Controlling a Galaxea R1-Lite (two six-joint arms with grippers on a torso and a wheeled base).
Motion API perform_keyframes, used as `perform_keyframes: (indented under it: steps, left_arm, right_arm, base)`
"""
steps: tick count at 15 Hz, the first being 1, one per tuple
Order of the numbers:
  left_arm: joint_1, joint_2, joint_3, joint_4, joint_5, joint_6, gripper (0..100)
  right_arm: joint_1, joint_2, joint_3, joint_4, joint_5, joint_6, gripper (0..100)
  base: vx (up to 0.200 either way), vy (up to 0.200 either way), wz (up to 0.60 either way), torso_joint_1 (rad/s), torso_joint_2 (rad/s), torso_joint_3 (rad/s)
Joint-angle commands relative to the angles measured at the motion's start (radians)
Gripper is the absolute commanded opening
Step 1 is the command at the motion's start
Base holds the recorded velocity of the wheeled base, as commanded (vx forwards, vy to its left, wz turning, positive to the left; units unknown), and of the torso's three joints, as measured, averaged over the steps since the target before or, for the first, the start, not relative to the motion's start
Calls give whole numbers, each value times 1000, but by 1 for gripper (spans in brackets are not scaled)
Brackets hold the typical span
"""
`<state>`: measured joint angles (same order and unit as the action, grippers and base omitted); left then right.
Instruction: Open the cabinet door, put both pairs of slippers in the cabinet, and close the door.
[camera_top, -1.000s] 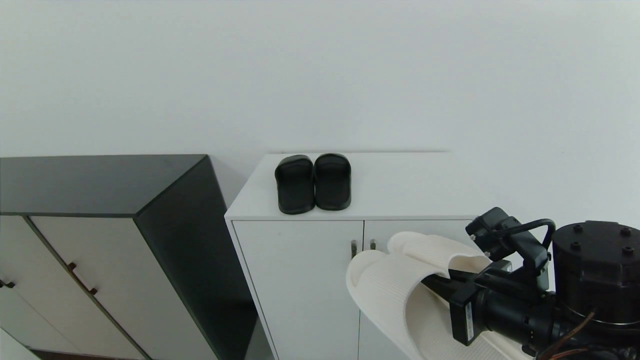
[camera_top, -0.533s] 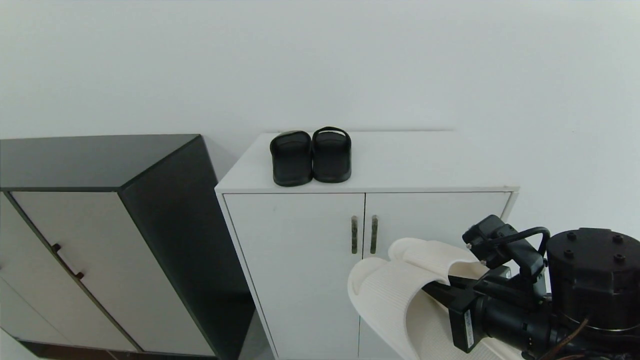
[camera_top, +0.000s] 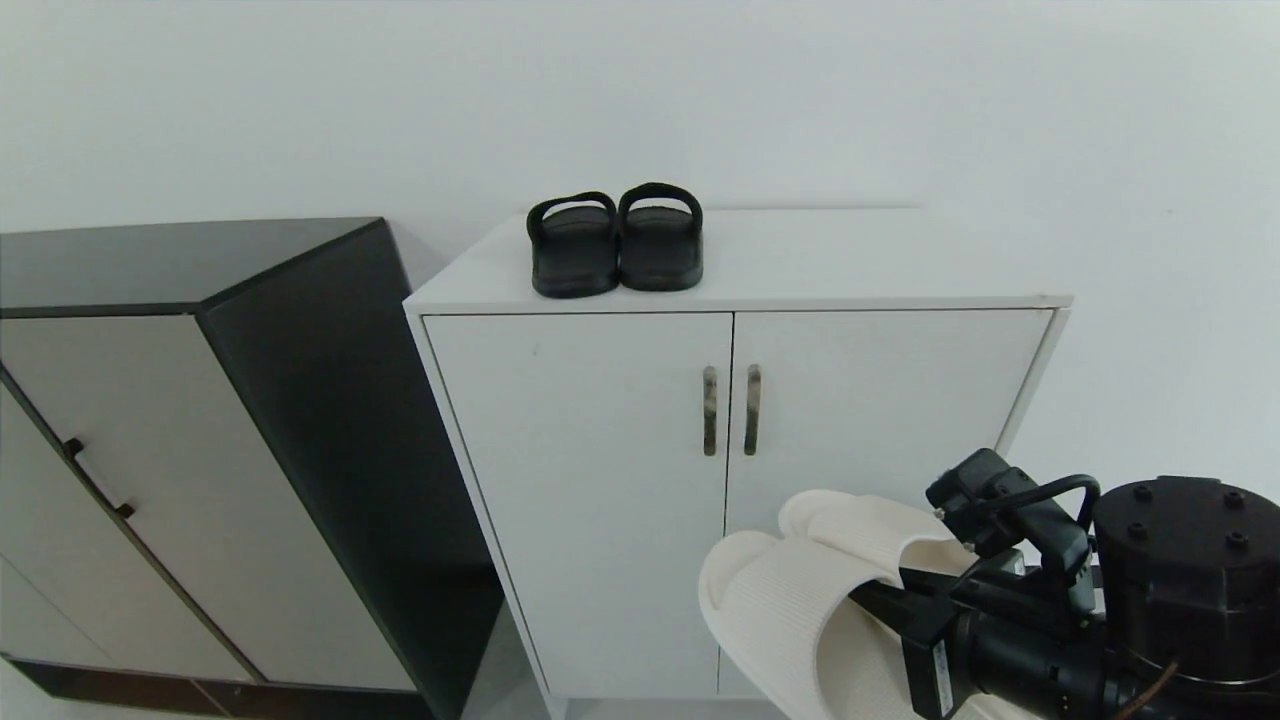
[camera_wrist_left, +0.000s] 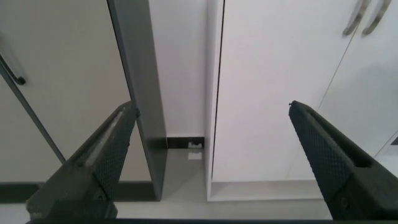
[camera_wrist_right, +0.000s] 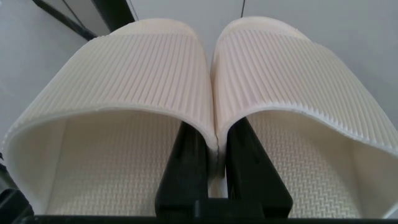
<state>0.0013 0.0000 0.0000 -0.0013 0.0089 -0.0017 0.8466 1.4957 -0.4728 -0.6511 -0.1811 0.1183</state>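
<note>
room: plain white wall (camera_top: 900, 100); black-sided cupboard (camera_top: 330, 420) beside white two-door cabinet (camera_top: 580, 480), doors shut | black rubber slippers (camera_top: 615, 240) paired on cabinet top | right claw (camera_top: 880, 590) clamped on cream ribbed slippers (camera_top: 790, 600) before right door | left claw (camera_wrist_left: 211, 162) spread wide above pale floor (camera_wrist_left: 180, 186)

Layout: two units side by side against the wall, one pair of slippers on top, one pair in front.
The cabinet (camera_top: 600, 500) stands just right of a neighbouring unit (camera_top: 200, 420), its two handles (camera_top: 730, 410) flanking the centre seam. One pair of slippers (camera_top: 615, 240) sits on its top, left of centre, by the front edge. The second pair (camera_top: 800, 600) sits in the right gripper (camera_top: 885, 592), low before the right-hand door.
</note>
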Motion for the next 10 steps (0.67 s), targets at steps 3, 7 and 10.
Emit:
perform_keyframes:
  steps: [3, 7, 10]
  left_arm:
    - [0, 2, 0, 0, 8, -24, 100]
    - [0, 2, 0, 0, -4, -20, 100]
    - [0, 2, -2, 4, -33, 31, 100]
  right_arm:
    - [22, 1, 37, -27, 6, 1, 0]
    - [32, -9, 105, -84, 28, 6, 0]
    - [48, -3, 158, -160, 25, 1, 0]
  base:
    - [0, 0, 0, -129, 465, 338]
    - [0, 0, 0, -99, 449, 358]
    - [0, 0, 0, -45, 444, 391]
